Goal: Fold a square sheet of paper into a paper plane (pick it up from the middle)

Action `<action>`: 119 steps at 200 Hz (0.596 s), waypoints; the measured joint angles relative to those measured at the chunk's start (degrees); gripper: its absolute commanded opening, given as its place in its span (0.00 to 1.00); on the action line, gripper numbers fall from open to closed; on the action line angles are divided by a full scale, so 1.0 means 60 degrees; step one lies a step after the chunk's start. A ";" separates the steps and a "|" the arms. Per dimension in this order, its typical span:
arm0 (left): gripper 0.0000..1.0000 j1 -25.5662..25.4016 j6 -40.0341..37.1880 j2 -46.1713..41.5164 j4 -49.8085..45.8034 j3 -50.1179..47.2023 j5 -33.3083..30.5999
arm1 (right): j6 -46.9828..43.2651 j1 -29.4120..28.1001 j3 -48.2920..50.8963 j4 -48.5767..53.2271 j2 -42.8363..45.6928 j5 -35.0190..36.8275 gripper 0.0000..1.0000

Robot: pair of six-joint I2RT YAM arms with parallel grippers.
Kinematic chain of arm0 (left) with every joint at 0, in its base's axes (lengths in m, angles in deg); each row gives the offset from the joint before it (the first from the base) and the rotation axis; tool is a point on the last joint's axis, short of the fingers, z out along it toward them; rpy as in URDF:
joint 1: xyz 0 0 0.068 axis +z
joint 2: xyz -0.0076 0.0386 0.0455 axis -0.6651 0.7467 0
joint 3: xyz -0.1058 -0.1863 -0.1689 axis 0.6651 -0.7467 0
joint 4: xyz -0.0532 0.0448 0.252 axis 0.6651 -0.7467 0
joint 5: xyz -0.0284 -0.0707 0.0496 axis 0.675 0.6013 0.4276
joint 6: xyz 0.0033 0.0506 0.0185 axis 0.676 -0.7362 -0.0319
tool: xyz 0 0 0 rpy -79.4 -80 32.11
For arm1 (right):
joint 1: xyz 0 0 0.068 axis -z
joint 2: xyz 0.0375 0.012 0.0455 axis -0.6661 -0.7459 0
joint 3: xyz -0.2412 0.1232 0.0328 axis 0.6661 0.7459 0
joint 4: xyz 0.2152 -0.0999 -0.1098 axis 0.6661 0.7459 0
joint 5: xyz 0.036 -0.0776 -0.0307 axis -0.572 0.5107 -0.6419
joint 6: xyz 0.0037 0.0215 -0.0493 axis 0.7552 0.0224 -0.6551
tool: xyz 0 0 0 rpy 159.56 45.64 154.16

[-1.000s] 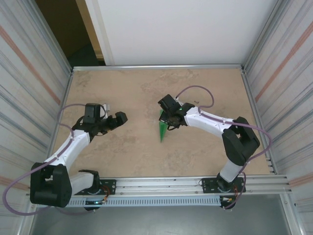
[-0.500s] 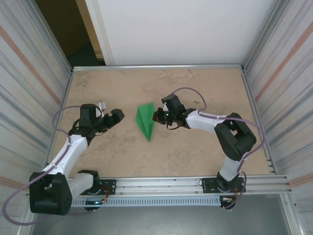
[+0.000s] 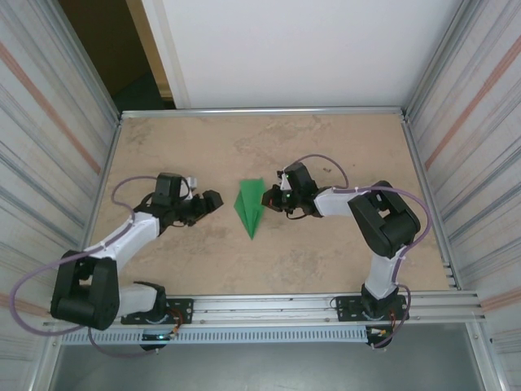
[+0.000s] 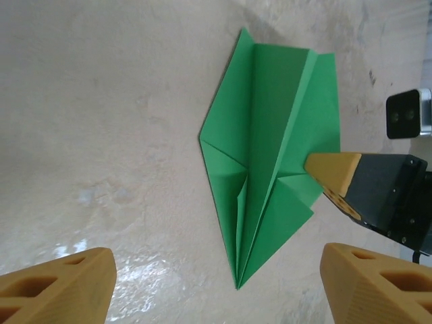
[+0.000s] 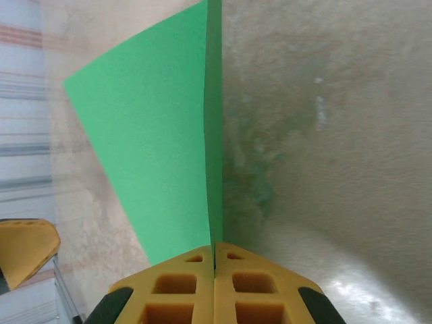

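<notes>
One paper plane [image 3: 248, 208] | right jaws pinch it, seemingly edgewise | left jaws spread

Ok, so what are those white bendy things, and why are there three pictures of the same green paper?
Those are a robot's left arm and right arm. Each ends in a claw with two yellow fingers. One picture is from a camera up high, looking down at the table. The other two are from little cameras on the wrists, so everything looks big and close. On the table is a green paper plane with a pointy tip. The right claw is pinched shut on its edge; its fingers look closed on the paper in its own camera. The left claw is open, holds nothing and points toward the plane.
</notes>
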 measured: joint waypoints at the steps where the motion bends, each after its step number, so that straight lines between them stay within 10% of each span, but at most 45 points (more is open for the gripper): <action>1: 0.76 -0.0007 0.0000 0.0022 0.0007 0.0007 0.0004 | 0.0000 0.0000 0.0004 0.0000 -0.0007 0.0000 0.03; 119: 0.54 -0.1260 0.0488 0.3330 0.1468 0.1559 0.0787 | -0.0007 0.0364 0.0430 -0.0178 -0.0138 -0.0044 0.06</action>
